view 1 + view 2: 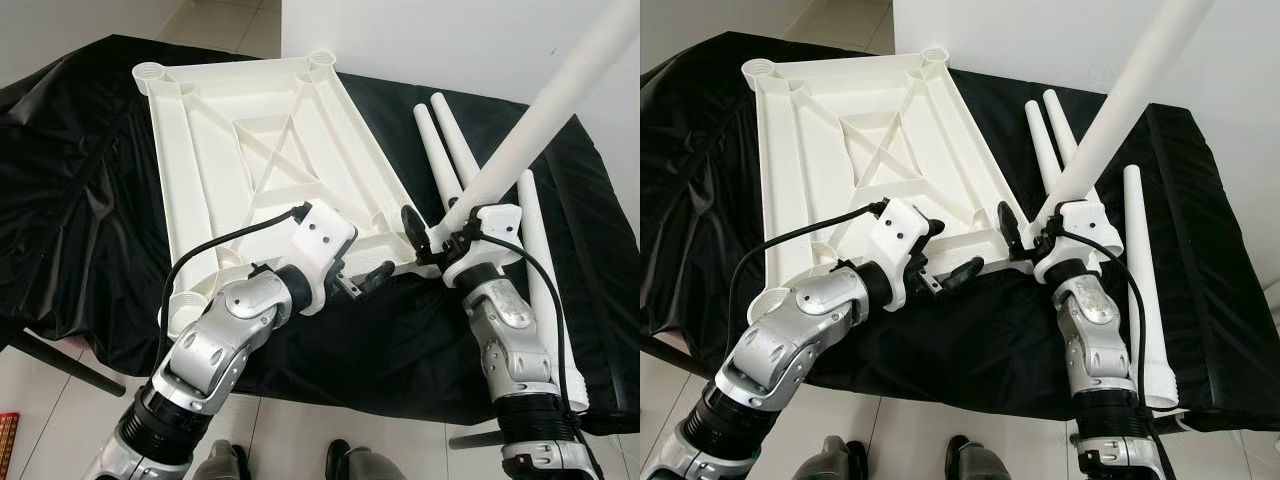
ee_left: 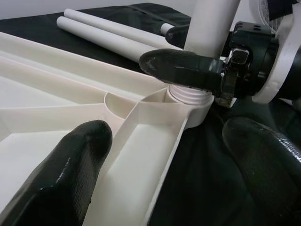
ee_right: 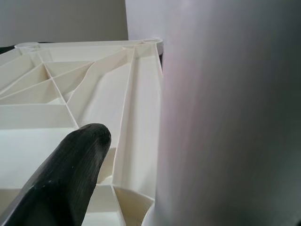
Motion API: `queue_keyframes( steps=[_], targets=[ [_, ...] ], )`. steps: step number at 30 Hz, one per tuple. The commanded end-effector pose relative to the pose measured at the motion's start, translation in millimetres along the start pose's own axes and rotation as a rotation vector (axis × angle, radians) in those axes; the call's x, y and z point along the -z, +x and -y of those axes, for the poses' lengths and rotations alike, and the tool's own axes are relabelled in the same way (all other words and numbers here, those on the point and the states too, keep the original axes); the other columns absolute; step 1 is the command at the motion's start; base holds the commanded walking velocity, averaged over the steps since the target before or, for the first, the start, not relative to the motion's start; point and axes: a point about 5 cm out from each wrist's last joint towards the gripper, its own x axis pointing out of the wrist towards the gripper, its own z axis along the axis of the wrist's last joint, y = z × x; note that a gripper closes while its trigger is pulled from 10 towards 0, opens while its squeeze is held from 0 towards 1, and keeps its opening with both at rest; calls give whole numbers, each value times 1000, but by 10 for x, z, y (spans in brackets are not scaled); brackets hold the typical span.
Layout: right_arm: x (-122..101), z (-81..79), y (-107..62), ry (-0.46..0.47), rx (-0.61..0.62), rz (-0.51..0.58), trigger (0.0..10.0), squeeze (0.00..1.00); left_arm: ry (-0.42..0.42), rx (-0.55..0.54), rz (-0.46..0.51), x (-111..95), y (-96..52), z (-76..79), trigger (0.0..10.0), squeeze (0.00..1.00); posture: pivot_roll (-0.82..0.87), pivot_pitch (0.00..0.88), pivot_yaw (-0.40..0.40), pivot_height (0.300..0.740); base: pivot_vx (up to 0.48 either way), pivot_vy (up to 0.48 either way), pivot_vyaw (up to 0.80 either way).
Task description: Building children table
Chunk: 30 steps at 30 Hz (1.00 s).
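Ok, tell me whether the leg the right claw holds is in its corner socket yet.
In: the leg stands tilted with its threaded end in the tabletop's corner socket.

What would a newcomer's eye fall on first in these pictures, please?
Probably the long white table leg that the right gripper holds, its threaded end at the near right corner socket of the upturned white tabletop on the black cloth. Next, the open left gripper at that near edge, and three spare legs lying to the right.

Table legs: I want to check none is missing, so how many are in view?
4. One leg is held by the right claw at the tabletop's near right corner socket. Three loose legs lie on the black cloth to the right.
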Motion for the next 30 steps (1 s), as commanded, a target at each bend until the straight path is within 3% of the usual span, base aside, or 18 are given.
queue_keyframes(
  steps=[1,7,9,10,12,13,14,28,30],
  targets=[
    [45,44,-22,4,-36,-37,10000,0,7,140,-2,-7,-10,127,10000,0,50,164,-55,740,0,0,0],
    [61,102,-37,1,-75,-68,10000,0,9,141,-6,-3,-16,130,10000,0,52,158,-55,740,0,0,0],
    [51,129,-38,-2,-83,-70,6510,0,9,140,-7,-2,-21,131,10000,0,54,152,-57,740,0,0,0],
    [51,129,-38,-2,-83,-70,6510,0,9,140,-7,-2,-21,131,10000,0,54,152,-57,740,0,0,0],
    [39,147,-38,0,-90,-71,1412,0,7,140,-9,2,-25,137,10000,0,53,144,-59,740,0,0,0],
    [36,149,-38,4,-97,-72,1412,0,6,141,-10,5,-26,140,10000,0,53,144,-59,740,0,0,0],
    [31,156,-40,0,-97,-71,0,0,6,141,-10,5,-26,145,10000,0,53,144,-59,740,0,0,0],
    [41,154,-87,2,-91,-77,0,0,4,145,-13,18,-23,161,10000,0,50,134,-63,740,0,0,0],
    [45,129,-97,-3,-50,-76,10000,0,1,143,-12,18,-20,166,10000,0,47,131,-65,740,0,0,0]
  ],
)
